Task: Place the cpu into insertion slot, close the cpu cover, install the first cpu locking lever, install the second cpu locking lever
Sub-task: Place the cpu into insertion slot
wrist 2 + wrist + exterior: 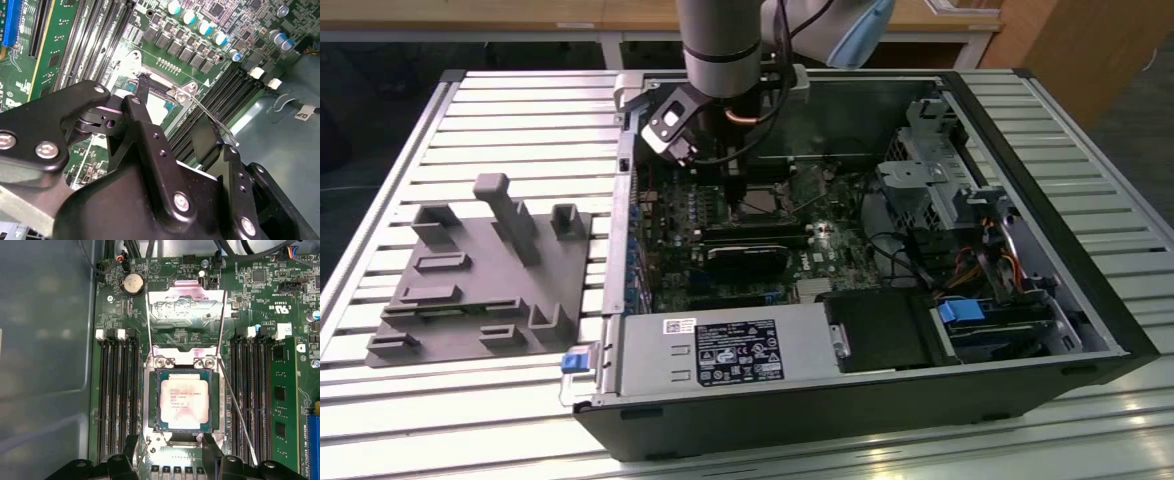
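Note:
The cpu [182,400], a silvery square chip, lies flat in the socket of the green motherboard [260,300]. The cpu cover [186,315] stands swung up behind the socket, its window facing the first wrist view. Two thin wire locking levers are raised and unlatched: one [235,410] slants along one side of the socket, the other [148,340] runs along the opposite side. My gripper [171,452] hovers at the socket's near edge, open, with one black finger [131,450] on each side and nothing between them. In the second wrist view the gripper [172,107] hangs just above the socket.
The open black computer case [1067,300] lies on a slatted metal table [480,110]. A grey fixture block [480,270] sits at the exterior view's left. Memory slots [117,395] flank the socket. Drive cages and cables [947,190] fill the exterior view's right of the case.

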`<state>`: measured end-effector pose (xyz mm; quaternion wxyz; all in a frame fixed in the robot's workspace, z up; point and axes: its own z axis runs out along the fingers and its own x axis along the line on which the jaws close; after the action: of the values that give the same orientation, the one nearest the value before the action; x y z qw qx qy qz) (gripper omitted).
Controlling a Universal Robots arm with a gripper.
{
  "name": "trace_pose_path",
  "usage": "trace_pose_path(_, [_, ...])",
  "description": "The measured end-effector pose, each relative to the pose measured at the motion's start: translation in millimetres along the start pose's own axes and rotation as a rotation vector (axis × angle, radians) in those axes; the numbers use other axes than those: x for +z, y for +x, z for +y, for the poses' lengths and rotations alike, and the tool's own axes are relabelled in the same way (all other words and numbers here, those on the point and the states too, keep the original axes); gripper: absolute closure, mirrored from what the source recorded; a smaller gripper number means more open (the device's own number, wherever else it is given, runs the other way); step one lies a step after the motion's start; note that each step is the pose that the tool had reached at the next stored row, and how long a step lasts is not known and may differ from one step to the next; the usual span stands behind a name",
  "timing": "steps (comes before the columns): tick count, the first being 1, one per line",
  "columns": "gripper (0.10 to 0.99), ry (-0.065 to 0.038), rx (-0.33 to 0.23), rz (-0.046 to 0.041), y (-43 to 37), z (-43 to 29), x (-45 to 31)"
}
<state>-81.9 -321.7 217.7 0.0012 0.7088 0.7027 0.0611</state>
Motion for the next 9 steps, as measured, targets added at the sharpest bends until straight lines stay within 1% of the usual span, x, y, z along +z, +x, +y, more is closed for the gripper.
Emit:
trace_pose_path(6, [0.475, 0.000, 0.000, 0.0000, -0.1, -0.8, 0.2])
trace_pose_path(9, [0.475, 0.000, 0.000, 0.0000, 0.0, 0.0, 0.3])
